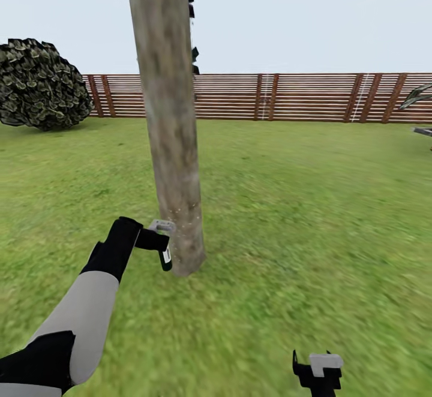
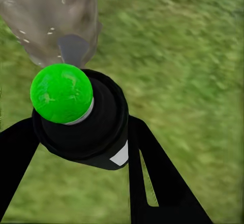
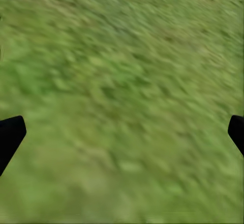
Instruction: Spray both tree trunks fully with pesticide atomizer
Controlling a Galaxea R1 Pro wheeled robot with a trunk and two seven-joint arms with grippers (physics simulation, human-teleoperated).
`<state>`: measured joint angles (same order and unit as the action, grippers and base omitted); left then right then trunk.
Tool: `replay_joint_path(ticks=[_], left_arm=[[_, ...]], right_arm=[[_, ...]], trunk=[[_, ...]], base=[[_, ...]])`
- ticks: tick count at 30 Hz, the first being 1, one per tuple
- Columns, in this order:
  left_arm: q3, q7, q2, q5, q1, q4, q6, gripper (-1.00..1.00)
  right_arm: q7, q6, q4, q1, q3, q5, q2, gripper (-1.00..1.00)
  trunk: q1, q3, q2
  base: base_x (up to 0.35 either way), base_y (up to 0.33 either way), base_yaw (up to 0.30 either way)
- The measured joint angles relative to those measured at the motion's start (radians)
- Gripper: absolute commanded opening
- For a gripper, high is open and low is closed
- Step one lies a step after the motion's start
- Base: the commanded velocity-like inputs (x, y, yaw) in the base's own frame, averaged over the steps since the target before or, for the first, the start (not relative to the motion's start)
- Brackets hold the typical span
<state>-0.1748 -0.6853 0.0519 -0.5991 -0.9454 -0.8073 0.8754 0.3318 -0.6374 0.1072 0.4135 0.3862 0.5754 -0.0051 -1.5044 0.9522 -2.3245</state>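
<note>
A: Green-capped pesticide atomizer [image 2: 76, 117] clamped in left hand [image 1: 157, 242], nozzle at base of tree trunk [image 1: 171, 145]. Droplets show low down.
B: Right hand [image 1: 318, 372] spread wide, holding nothing. Upper trunk, second tree pending.

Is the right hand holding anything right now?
No: in the right wrist view the right hand has its fingertips far apart at the edges with nothing but grass between them.

The pesticide atomizer [image 1: 163, 242] is held by the left gripper [image 1: 157, 242] right against the base of the tree [image 1: 168, 121]. The right gripper [image 1: 318, 370] is seen low over the grass [image 1: 300, 217]. A wooden fence [image 1: 270, 97] is seen behind, with a bush [image 1: 39, 85] at its left end.
</note>
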Motion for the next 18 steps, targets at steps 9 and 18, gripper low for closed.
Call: replay_joint_path(ticks=[9, 18], left_arm=[[-0.001, 0.001, 0.000, -0.002, 0.000, -0.005, 0.001, -1.00], [0.001, 0.004, 0.000, -0.002, 0.000, -0.005, 0.000, -1.00]], right_arm=[[0.000, 0.000, 0.000, 0.000, 0.000, 0.000, 0.001, 1.00], [0.000, 0.000, 0.000, 0.000, 0.000, 0.000, 0.000, 1.00]], trunk=[[0.000, 0.000, 0.000], [0.000, 0.000, 0.000]], base=[[-0.001, -0.275, 0.249], [0.000, -0.277, 0.019]])
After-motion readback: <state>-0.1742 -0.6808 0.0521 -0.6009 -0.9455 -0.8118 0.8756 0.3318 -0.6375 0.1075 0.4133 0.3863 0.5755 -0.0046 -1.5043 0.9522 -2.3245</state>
